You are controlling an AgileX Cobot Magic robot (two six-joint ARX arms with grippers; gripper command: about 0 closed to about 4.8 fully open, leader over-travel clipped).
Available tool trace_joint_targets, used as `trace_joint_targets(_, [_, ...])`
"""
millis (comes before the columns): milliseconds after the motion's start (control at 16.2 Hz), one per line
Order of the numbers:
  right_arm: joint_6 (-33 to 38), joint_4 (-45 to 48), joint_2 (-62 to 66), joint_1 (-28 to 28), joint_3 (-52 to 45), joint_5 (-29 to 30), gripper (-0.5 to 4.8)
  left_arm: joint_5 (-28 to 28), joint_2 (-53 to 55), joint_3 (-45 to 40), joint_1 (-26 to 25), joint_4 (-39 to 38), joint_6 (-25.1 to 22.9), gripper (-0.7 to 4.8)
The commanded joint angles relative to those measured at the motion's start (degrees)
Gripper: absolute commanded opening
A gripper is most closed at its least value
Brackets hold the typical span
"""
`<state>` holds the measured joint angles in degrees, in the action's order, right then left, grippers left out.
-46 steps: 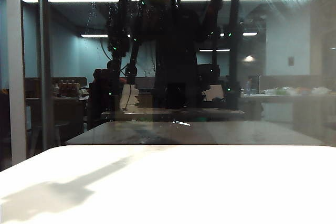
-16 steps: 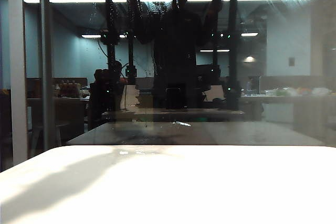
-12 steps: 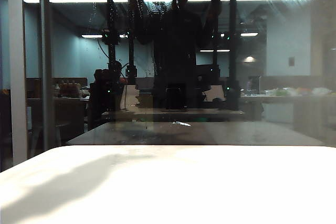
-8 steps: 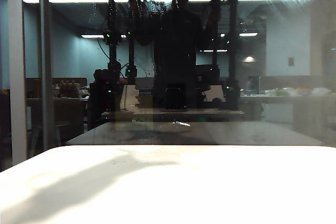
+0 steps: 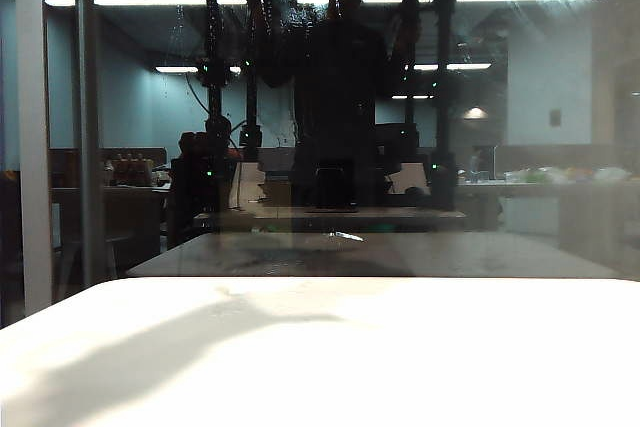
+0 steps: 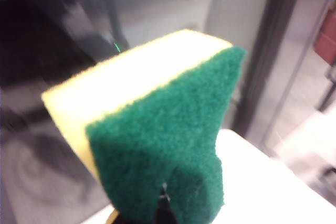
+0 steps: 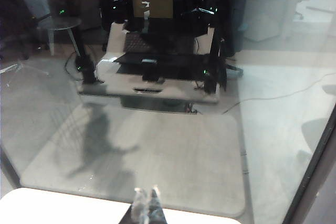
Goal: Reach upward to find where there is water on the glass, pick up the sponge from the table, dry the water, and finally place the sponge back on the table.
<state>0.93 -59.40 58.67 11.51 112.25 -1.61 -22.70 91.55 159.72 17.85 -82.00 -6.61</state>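
Note:
In the left wrist view, the sponge (image 6: 157, 124) fills the picture, yellow foam behind, green scouring layer toward the camera. My left gripper (image 6: 164, 211) is shut on its lower edge and pinches the green layer into a fold, close in front of the glass (image 6: 47, 51) and above the white table (image 6: 262, 182). My right gripper (image 7: 146, 200) is shut and holds nothing, above the table's edge (image 7: 52, 205) and facing the glass (image 7: 184, 129). In the exterior view neither gripper nor the sponge shows. Faint water (image 5: 288, 2) streaks and droplets sit high on the glass (image 5: 560, 147), above the table (image 5: 400, 357).
A grey upright frame bar (image 5: 30, 127) stands at the left of the pane. Dark frame bars cross the wrist views (image 6: 268, 51) (image 7: 315, 182). A broad arm shadow (image 5: 150, 357) lies on the table's left half. Mirrored arms and a dark silhouette (image 5: 340, 97) show in the glass.
The sponge, at the top of the exterior view earlier, has left that view. Over the last second the shadow on the table has spread toward the middle.

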Motion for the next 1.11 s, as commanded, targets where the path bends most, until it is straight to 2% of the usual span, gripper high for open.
trace_joint_targets(62, [-0.1,1.1,-0.1,0.0,0.1,0.3,-0.06,-0.7,0.0,-3.7,0.0,-0.3,0.0,-0.06])
trace_joint_targets(433, [-0.1,1.2,-0.1,0.0,0.1,0.2,-0.05,-0.9,-0.2,-12.2,0.9,-0.1,-0.5,-0.06])
trace_joint_targets(619, [-0.1,1.1,-0.1,0.0,0.1,0.2,-0.05,-1.1,-0.7,-18.9,2.2,5.0,-0.4,-0.06])
trace_joint_targets(681, [-0.1,0.9,-0.1,0.0,0.1,0.2,-0.05,-0.4,-0.9,-21.7,4.1,7.2,-0.5,-0.06])
trace_joint_targets(742, [-0.1,0.8,-0.3,0.0,0.1,0.2,-0.05,1.0,-1.7,-26.3,5.6,9.9,-1.0,-0.06])
trace_joint_targets(1052, [-0.1,-0.3,-0.7,0.0,0.1,0.2,-0.05,0.5,-11.3,-52.8,6.3,25.0,-0.6,-0.06])
trace_joint_targets(1114, [-0.1,-0.6,-0.8,0.0,0.1,0.2,-0.05,-1.2,-14.3,-59.3,6.3,28.5,0.1,-0.06])
